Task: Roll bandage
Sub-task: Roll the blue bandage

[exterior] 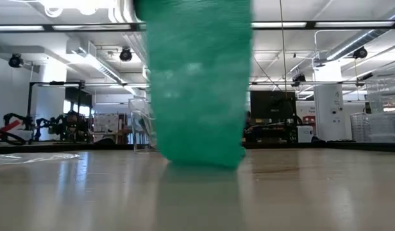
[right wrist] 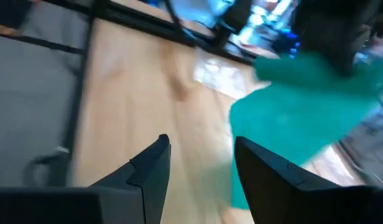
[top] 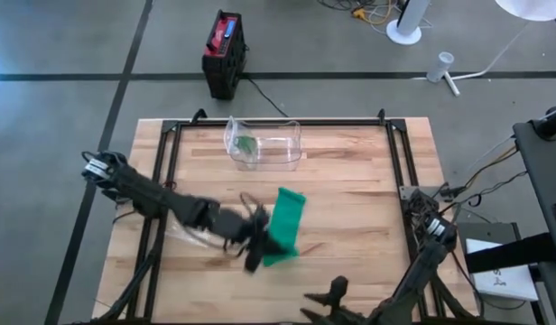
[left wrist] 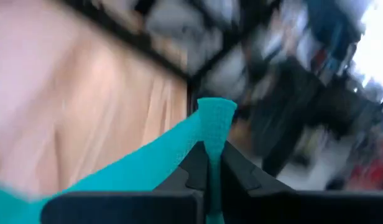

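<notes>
- The green bandage (top: pixel 284 226) hangs as a strip in the air over the middle of the wooden desk (top: pixel 350 190) in the high view, running from just above frame centre down toward the lower middle.
- The left tool (top: pixel 258 251) sits at the lower end of that strip, a little left of frame centre, at the end of the dark left arm that reaches in from the left edge.
- In the left wrist view the left tool (left wrist: pixel 208 163) has its fingers pressed together, pinching a thin edge of the bandage (left wrist: pixel 179 149); the fabric stands up above the fingertips at frame centre and trails off to the lower left.
- The right tool (top: pixel 328 298) waits at the bottom of the high view, right of centre, apart from the strip.
- In the right wrist view the right tool (right wrist: pixel 201 155) has its fingers spread with bare desk between them, holding nothing; the bandage (right wrist: pixel 291 118) shows in the right half of that frame.
- In the low view the bandage (exterior: pixel 197 83) fills the centre as a tall green band, its lower end hanging over the desk surface (exterior: pixel 88 192).
- A clear plastic container (top: pixel 263 143) stands on the desk in the upper middle of the high view, above the strip and apart from it, with something small and green inside.
- A red and black box (top: pixel 223 52) sits on the floor beyond the desk, at the top of the high view left of centre.
</notes>
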